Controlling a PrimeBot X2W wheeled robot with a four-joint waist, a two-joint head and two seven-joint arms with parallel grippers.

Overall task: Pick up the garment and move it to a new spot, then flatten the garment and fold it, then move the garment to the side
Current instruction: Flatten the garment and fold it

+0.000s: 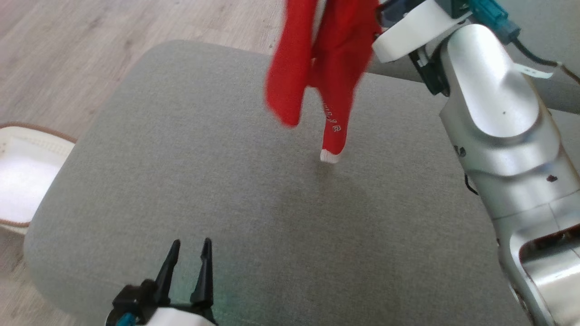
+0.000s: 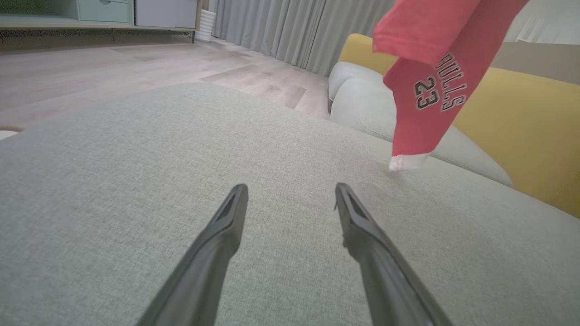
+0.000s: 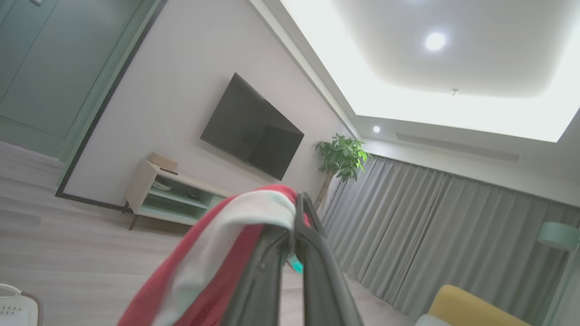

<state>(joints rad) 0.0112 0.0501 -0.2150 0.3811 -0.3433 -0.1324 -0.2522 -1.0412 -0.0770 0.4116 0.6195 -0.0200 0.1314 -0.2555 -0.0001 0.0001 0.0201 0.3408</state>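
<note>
The garment point(image 1: 335, 59) is red with a white hem and "BULLS 23" printed on it. It hangs in the air above the far part of the grey cushion point(image 1: 226, 181), its lowest hem just over the fabric. My right gripper point(image 3: 299, 203) is shut on the garment's point(image 3: 213, 262) white-trimmed top edge, with the cloth draped to the left of its fingers. In the head view the right arm point(image 1: 494, 104) reaches up on the right, its fingers out of sight above the top edge of the picture. My left gripper point(image 1: 191, 246) stands open low over the cushion's near edge, with nothing between its fingers. The left wrist view has the left gripper point(image 2: 291, 190) in front of the hanging garment point(image 2: 430, 90).
A white basket with a brown rim point(image 1: 22, 181) sits on the wooden floor left of the cushion. Beyond the cushion stand a grey seat point(image 2: 362, 99) and a yellow sofa point(image 2: 521, 136). A TV cabinet point(image 3: 167, 194) and grey curtains line the room's walls.
</note>
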